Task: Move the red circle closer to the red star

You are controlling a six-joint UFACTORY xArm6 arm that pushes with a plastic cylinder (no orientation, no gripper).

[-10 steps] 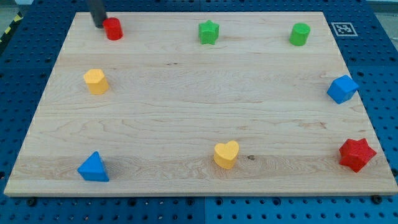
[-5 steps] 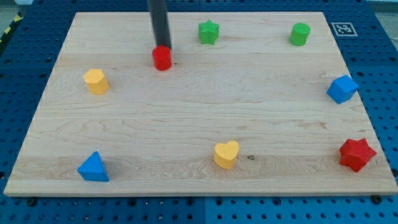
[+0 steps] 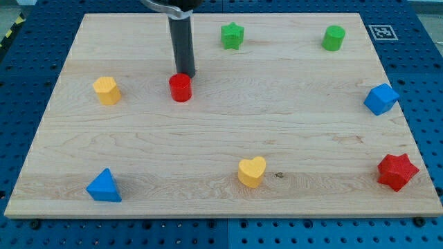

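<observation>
The red circle (image 3: 181, 88) is a short red cylinder standing on the wooden board, left of centre in the upper half. My tip (image 3: 185, 73) is right behind it, touching or almost touching its upper edge, with the dark rod rising to the view's top. The red star (image 3: 397, 171) lies far off at the board's lower right corner.
A yellow hexagon block (image 3: 106, 90) sits to the left of the red circle. A green star (image 3: 232, 35) and a green cylinder (image 3: 333, 38) stand along the top. A blue cube (image 3: 381, 99) is at the right edge, a yellow heart (image 3: 252, 171) at bottom centre, a blue triangle (image 3: 104, 186) at bottom left.
The red circle was pushed from the top left corner right and down, then further down. My tip followed it and stays right behind it. Other blocks have not moved.
</observation>
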